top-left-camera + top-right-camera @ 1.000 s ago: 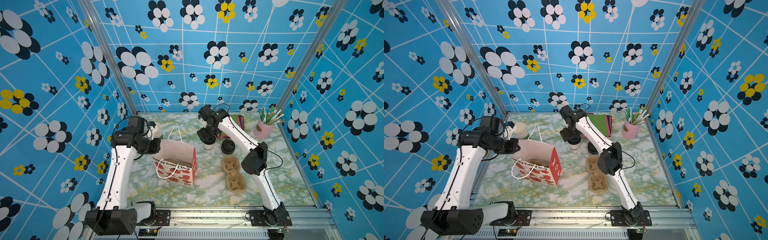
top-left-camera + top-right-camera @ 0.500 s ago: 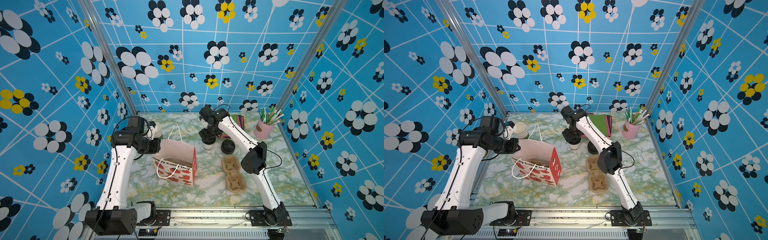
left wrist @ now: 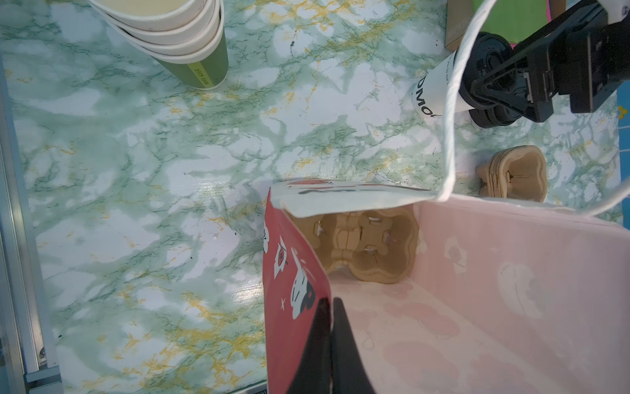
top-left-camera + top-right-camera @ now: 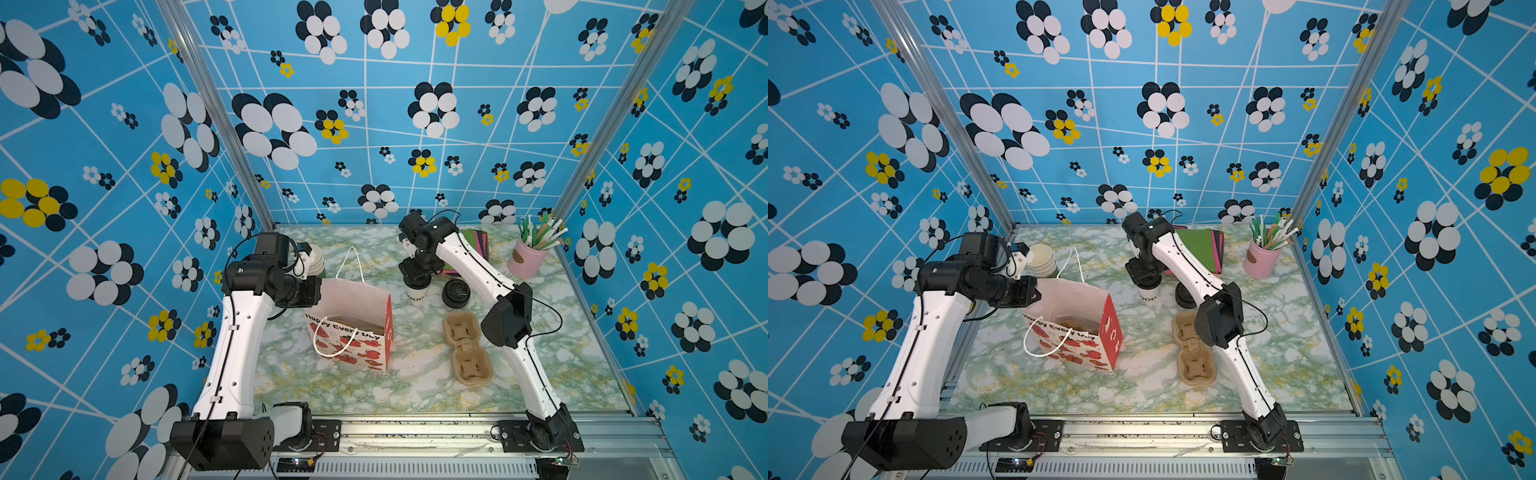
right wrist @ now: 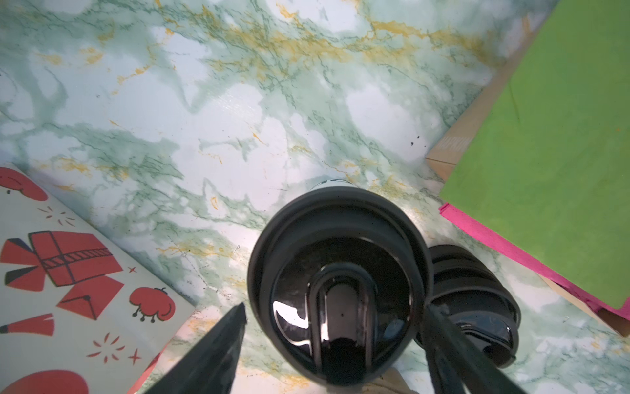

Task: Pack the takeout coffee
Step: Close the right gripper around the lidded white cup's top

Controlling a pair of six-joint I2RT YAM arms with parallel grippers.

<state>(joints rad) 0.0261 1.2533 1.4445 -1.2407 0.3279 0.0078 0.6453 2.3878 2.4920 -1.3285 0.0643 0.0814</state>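
The takeout coffee (image 4: 415, 292) (image 4: 1148, 291) (image 3: 430, 91) is a white cup with dark lettering and a black sip lid (image 5: 341, 290). It stands upright on the marble table, right of the bag. My right gripper (image 4: 415, 277) (image 4: 1144, 276) (image 5: 335, 312) hangs over it, open. Its fingers straddle the lid: one touches the rim, the other stands a little off. The red-and-white paper bag (image 4: 353, 332) (image 4: 1075, 328) (image 3: 511, 273) stands open with a cardboard cup carrier (image 3: 368, 245) inside. My left gripper (image 4: 311, 291) (image 4: 1032, 291) (image 3: 330, 303) is shut on the bag's rim.
A stack of black lids (image 4: 456, 293) (image 5: 477, 300) sits just right of the cup. Stacked brown carriers (image 4: 465, 349) (image 4: 1192, 353) lie nearer the front. Nested green cups (image 4: 316, 259) (image 3: 184, 41) stand back left. Green and pink napkins (image 4: 1200, 245) and a pink straw holder (image 4: 528, 257) are at the back right.
The right gripper has shifted slightly over the cup. The left arm and the bag have not moved.
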